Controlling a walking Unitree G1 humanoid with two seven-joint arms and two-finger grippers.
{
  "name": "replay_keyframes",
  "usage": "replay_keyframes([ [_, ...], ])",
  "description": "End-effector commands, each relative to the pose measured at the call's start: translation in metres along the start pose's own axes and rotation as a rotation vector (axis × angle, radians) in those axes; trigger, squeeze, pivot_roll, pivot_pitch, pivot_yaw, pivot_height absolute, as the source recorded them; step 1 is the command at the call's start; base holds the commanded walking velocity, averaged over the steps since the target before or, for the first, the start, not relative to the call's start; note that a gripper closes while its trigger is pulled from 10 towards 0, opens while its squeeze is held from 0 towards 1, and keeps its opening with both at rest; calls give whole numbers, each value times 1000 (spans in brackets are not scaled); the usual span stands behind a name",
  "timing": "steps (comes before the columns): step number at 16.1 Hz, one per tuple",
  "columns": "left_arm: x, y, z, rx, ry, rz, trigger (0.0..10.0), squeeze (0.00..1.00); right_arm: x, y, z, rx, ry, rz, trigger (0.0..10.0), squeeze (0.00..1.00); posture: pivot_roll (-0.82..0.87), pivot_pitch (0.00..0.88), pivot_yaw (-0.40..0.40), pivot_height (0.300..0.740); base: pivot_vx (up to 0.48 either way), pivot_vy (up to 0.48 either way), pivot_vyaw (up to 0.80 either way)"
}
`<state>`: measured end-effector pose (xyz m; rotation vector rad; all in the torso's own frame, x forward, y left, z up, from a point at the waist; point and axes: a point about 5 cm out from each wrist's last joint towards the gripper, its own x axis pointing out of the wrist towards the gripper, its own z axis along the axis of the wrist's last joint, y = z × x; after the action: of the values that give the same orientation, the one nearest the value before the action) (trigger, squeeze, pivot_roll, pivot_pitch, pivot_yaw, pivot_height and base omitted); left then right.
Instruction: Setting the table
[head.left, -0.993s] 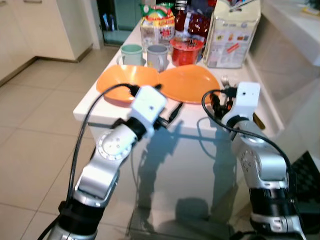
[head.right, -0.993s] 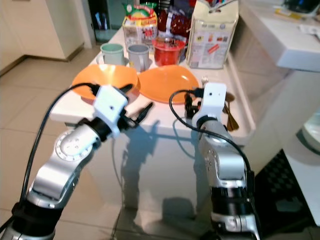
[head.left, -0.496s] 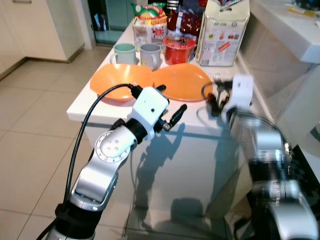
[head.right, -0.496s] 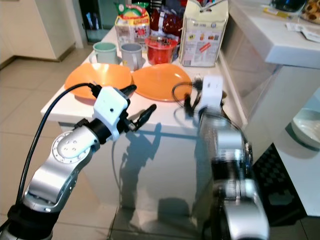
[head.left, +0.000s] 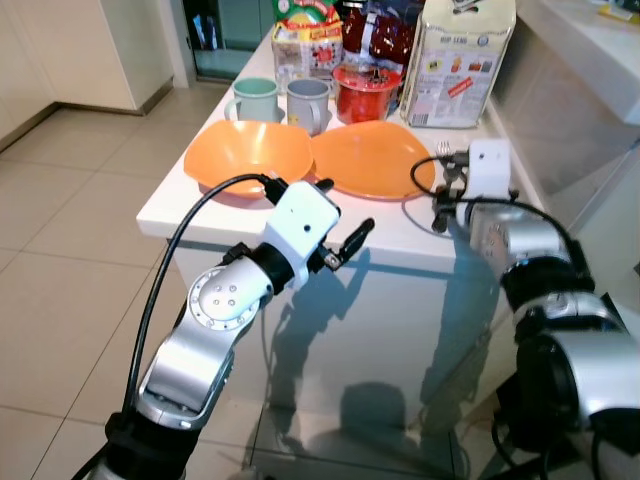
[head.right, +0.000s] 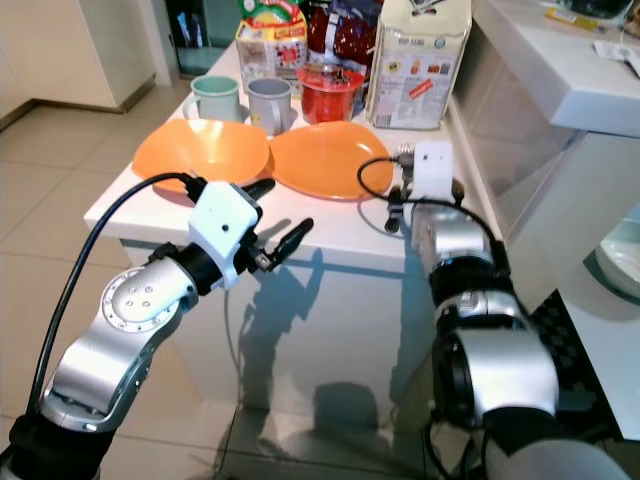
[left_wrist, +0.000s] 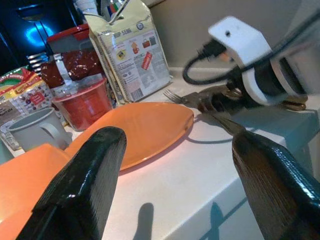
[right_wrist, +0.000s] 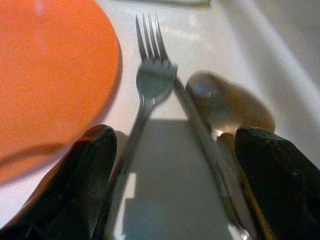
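Orange plates sit side by side on a white bench (head.left: 200, 205) in a tiled kitchen as a silver-armed humanoid leans over its near edge. One orange plate (head.left: 250, 158) lies toward the robot's left, touching the second orange plate (head.left: 372, 158) at the middle of the bench. Behind them stand a pale green mug (head.left: 251, 98), a grey mug (head.left: 307, 101) and a red tub (head.left: 367, 94), with a printed carton (head.left: 457, 60) and a snack packet (head.left: 307, 30) farther back.

Just beside the second plate's right rim lies a metal fork (right_wrist: 150, 85), tines pointing away from the robot. A knife (right_wrist: 205, 135) runs close alongside the fork, and a spoon (right_wrist: 220, 102) rests next to it, near the bench's right edge.

At the cutlery, the right hand (right_wrist: 170, 185) hovers low over the bench, its two black fingers (right_wrist: 272, 180) spread apart on either side of the fork and knife handles, not closed on either. The white wrist housing shows above it, just right of the second plate.

Off the near edge, the left hand (head.left: 340, 225) is held a little above bench height, in front of the plates. Its fingers (left_wrist: 85, 185) are wide apart and hold nothing.
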<state>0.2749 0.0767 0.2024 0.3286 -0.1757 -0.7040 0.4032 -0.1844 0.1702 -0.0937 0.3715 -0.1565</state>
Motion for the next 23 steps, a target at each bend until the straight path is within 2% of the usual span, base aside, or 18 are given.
replay_keyframes([
  [1, -1, -1, 3, 12, -5, -12, 10000, 0, 1, 0, 4, 29, -8, 13, 10000, 0, 34, 0, -51, 740, 0, 0, 0],
  [5, 0, 0, 3, 14, 1, -13, 10000, 0, 3, 7, -2, 60, 18, 74, 10000, 0, 34, 0, -48, 740, 0, 0, 0],
  [9, 0, 0, 3, 16, 5, -17, 10000, 0, 3, 10, -8, 11, 47, 105, 10000, 0, 34, 0, -43, 740, 0, 0, 0],
  [11, 1, 0, 3, 20, 7, -20, 10000, 0, 4, 5, -13, -36, 64, 90, 10000, 0, 35, 0, -43, 740, 0, 0, 0],
  [12, 0, 0, 3, 22, 7, -19, 10000, 0, 4, -3, -13, -63, 70, 67, 10000, 0, 35, 0, -43, 740, 0, 0, 0],
  [16, 1, 0, 3, 29, 7, -26, 10000, 0, 4, -16, -5, -63, 52, 56, 10000, 0, 31, 0, -39, 740, 0, 0, 0],
  [20, 2, 0, 4, 36, 5, -30, 10000, 0, 4, -19, -3, -77, 50, 58, 10000, 0, 27, 0, -34, 740, 0, 0, 0],
  [21, 2, 0, 4, 37, 5, -30, 10000, 0, 4, -19, -1, -70, 43, 63, 10000, 0, 27, 0, -34, 740, 0, 0, 0],
  [23, 2, 0, 4, 38, 5, -33, 10000, 0, 3, -14, 7, 1, 7, 96, 10000, 0, 27, 0, -30, 740, 0, 0, 0],
])
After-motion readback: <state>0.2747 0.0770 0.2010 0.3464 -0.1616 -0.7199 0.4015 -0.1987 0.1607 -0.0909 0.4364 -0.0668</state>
